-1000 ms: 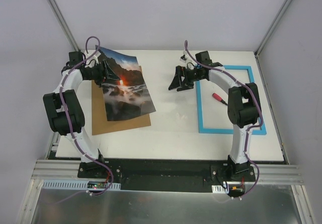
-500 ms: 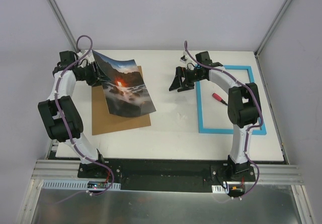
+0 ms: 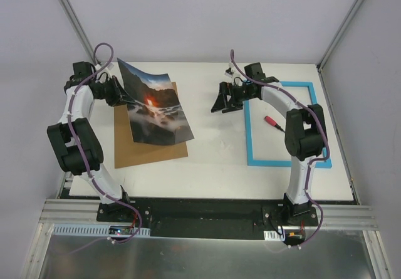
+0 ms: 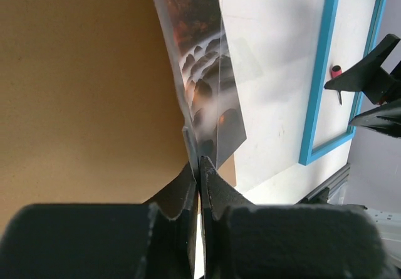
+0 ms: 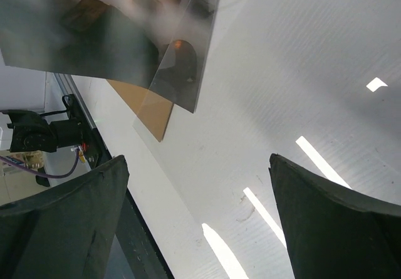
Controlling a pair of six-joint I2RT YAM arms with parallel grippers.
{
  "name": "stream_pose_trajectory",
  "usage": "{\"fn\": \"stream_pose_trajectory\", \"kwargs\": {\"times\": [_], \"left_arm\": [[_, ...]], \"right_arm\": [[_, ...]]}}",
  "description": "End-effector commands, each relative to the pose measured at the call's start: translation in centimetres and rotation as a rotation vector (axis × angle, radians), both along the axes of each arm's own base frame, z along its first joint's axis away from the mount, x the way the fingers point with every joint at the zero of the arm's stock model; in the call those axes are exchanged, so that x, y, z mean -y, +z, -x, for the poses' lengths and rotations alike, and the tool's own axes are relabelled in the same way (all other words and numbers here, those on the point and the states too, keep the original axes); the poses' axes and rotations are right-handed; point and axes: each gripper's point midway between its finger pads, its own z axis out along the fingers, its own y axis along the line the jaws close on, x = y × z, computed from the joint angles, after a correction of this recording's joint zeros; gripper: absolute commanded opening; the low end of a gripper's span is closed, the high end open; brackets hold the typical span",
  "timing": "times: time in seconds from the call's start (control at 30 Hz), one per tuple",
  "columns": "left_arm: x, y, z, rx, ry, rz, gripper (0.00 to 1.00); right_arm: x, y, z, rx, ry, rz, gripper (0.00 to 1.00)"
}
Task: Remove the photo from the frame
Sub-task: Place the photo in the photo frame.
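Observation:
The photo, dark rocks with an orange glow, lies partly on the brown backing board, its far left edge lifted and curled. My left gripper is shut on that edge; in the left wrist view the jaws pinch the thin photo above the board. The light-blue frame lies flat on the right with nothing in its opening but a small tool. My right gripper hovers open just left of the frame, with only bare table between its fingers. The right wrist view shows the photo ahead.
A small red-handled tool lies inside the frame's opening, also seen in the left wrist view as the tool within the frame. The white table ends at a black rail in front. Grey walls enclose the sides and back.
My left gripper has shifted left to the photo's far left edge and shut on it; that edge now stands raised and curled. The right arm has not moved.

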Motion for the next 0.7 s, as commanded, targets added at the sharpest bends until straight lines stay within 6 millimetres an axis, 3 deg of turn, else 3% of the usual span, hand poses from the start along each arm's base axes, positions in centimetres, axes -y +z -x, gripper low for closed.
{"fn": "stream_pose_trajectory", "kwargs": {"times": [0.0,0.3,0.67], "left_arm": [[1.1,7.4,-0.6,0.171,-0.03,-0.013,0.0],[8.0,16.4,0.1,0.363,-0.197,0.021,0.0],[17.3,22.4,1.3,0.374,-0.425,0.227,0.0]], "right_arm": [[1.0,3.0,-0.6,0.092,-0.027,0.005,0.96],[3.5,5.6,-2.3,0.138,-0.102,-0.019,0.96],[7.9,7.8,-3.6,0.191,-0.2,-0.025,0.96]]}}
